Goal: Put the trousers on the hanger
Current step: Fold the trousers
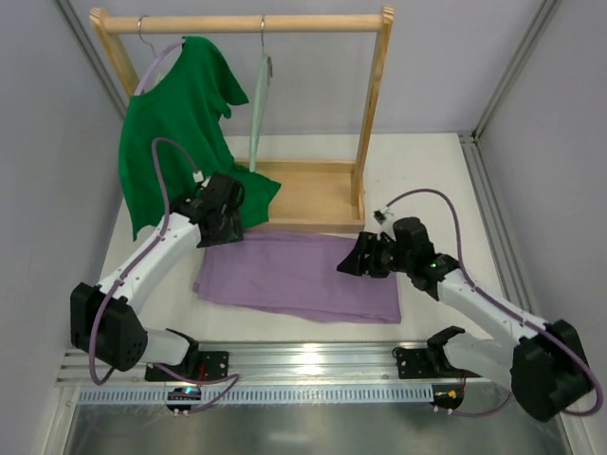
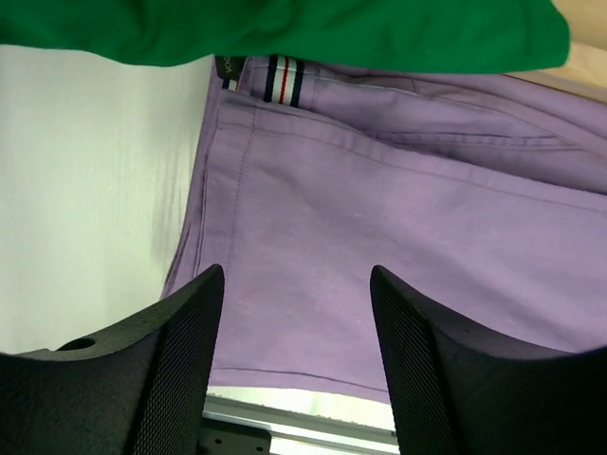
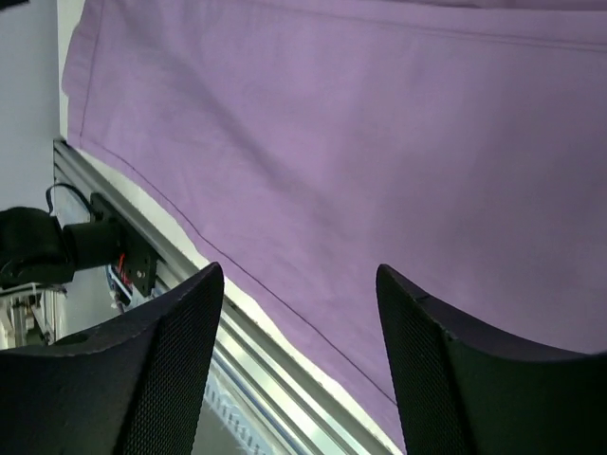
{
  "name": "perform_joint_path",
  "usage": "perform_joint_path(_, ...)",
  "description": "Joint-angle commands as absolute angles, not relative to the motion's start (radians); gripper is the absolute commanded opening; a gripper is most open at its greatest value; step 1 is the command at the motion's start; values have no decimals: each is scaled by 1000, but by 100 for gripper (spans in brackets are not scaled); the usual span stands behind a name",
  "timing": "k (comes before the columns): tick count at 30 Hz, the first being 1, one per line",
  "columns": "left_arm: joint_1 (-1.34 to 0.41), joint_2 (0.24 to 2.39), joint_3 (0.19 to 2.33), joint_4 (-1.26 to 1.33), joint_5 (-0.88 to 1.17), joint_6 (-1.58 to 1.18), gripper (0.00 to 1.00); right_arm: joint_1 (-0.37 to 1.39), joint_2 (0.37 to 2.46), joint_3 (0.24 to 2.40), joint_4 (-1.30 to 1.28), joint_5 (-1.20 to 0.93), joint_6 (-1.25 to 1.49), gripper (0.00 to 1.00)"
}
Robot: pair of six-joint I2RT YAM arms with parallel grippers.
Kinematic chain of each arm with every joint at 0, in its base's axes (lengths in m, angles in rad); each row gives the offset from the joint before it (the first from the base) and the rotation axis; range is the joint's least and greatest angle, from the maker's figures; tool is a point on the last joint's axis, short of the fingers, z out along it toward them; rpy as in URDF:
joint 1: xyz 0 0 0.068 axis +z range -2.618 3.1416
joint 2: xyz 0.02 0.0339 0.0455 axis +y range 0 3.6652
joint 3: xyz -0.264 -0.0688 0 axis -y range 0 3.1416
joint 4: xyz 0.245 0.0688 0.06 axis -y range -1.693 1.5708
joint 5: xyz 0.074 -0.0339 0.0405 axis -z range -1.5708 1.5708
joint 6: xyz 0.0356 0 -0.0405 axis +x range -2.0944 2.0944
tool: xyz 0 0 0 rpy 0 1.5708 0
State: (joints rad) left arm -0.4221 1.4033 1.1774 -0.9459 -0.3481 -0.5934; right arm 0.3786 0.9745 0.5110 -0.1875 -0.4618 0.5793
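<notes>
The lilac trousers point(image 1: 299, 275) lie folded flat on the table in front of the wooden rack. Their striped waistband tab point(image 2: 283, 81) shows in the left wrist view, and the cloth fills the right wrist view point(image 3: 379, 142). The pale grey-green hanger point(image 1: 259, 104) hangs empty on the rack's top rail. My left gripper point(image 1: 224, 230) is open above the trousers' far left edge; it also shows in the left wrist view point(image 2: 296, 284). My right gripper point(image 1: 349, 263) is open above the trousers' right part; it also shows in the right wrist view point(image 3: 300, 284).
A dark green T-shirt point(image 1: 180, 133) hangs on a lavender hanger at the rack's left and drapes over the trousers' far edge point(image 2: 285, 28). The wooden rack point(image 1: 313, 194) stands at the back. A metal rail point(image 1: 303, 365) runs along the near table edge.
</notes>
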Motion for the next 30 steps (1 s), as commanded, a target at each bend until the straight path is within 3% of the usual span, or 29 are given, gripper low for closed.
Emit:
perform_joint_path(1,-417,1330,1146,-931,-279,-598,64,552,1148,594,-6,-405,626,67)
perform_joint_path(4,-417,1263,1135,-914,-243,-601,66,619,1395,618,170,-511,655,52)
perform_joint_path(8,-416,1168,1155,-900,-206,-591,70,699,1566,577,308,-494,650,47)
perform_joint_path(10,-417,1144,1207,-908,-204,-574,77,715,1606,514,362,-485,663,47)
perform_joint_path(11,-414,1137,1229,-922,-218,-559,96,715,1632,493,424,-495,672,47)
perform_joint_path(12,-414,1134,1248,-934,-238,-548,100,715,1634,453,439,-489,676,47)
perform_joint_path(16,-411,1140,1338,-963,-297,-514,100,715,1565,380,437,-483,670,47)
perform_joint_path(20,-378,1138,1315,-930,-276,-505,100,716,1432,393,234,-457,612,47)
perform_joint_path(25,-328,1154,1272,-916,-201,-488,94,710,1269,500,-195,-246,529,47)
perform_joint_path(30,-217,1154,1336,-913,-85,-485,93,773,1186,740,-239,-265,566,42)
